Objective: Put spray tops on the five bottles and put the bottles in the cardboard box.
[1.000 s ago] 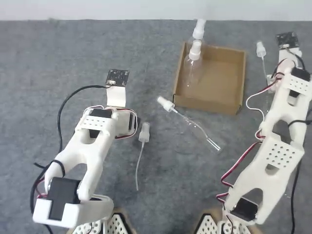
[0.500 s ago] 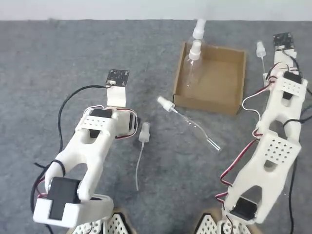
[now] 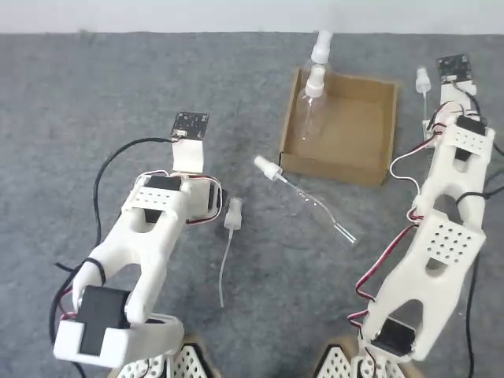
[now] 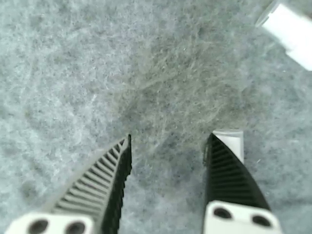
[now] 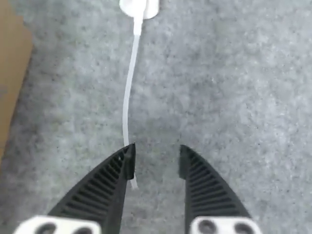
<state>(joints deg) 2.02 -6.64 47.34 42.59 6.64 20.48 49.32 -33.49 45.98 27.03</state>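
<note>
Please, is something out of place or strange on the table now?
Yes. One capped bottle lies on its side on the carpet just outside the cardboard box, not in it. A loose spray top lies beside the left arm, a second spray top right of the box, both without bottles.

The box [image 3: 335, 167] sat on the table [image 3: 94, 94] toward the far right, with a bottle [image 3: 309, 106] in its left side and a second bottle [image 3: 320, 49] just behind its far left corner. A third bottle [image 3: 311, 203] lay on the table just in front of the box, and a loose top [image 3: 232, 214] lay left of that, just beside the left arm [image 3: 150, 228]. Another top [image 3: 423, 79] lay just right of the box, beyond the right arm [image 3: 445, 228], its tube [image 5: 129, 87] ending beside the right gripper [image 5: 156, 152].
</note>
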